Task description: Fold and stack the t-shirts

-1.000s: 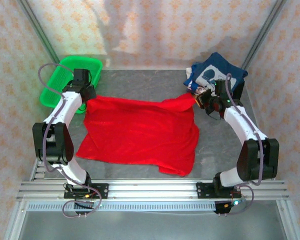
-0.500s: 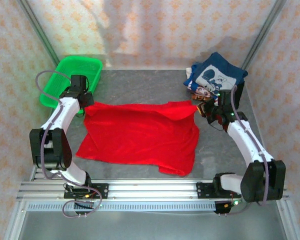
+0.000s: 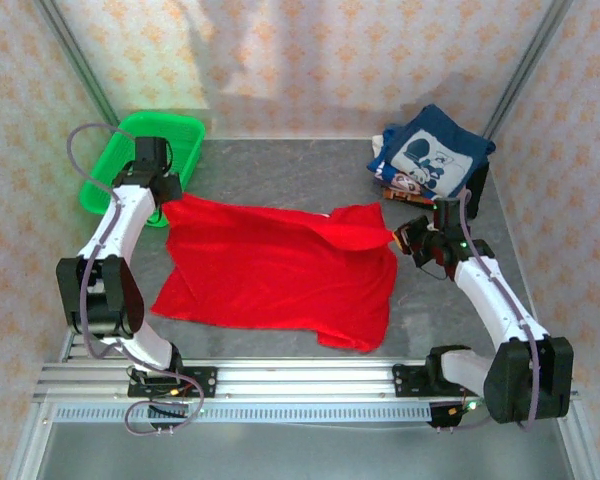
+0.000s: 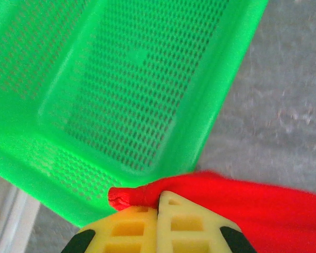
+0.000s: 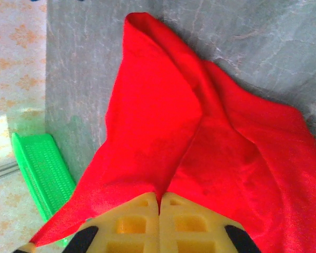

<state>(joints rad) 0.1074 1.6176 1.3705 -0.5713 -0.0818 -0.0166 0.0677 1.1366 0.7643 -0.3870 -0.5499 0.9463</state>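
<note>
Both grippers are clamped on the far edge of the red shirt [image 3: 280, 270], the left gripper [image 3: 166, 198] and the right gripper [image 3: 398, 237] at opposite ends.
Top view: the shirt lies spread on the surface [image 3: 280, 175], held edge running left-right, body nearward of both grippers, so a fold likely comes toward the bases; the stack [image 3: 430, 160] sits just beyond the right gripper. Left wrist: the left gripper [image 4: 158, 197] is closed on a bunched red corner beside the basket [image 4: 137, 79]. Right wrist: the right gripper [image 5: 159, 197] is closed on a red ridge.

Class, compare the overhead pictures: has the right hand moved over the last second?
Yes. The right hand, shut on the red t-shirt, has drawn back toward the near edge, away from the navy t-shirt stack.
</note>
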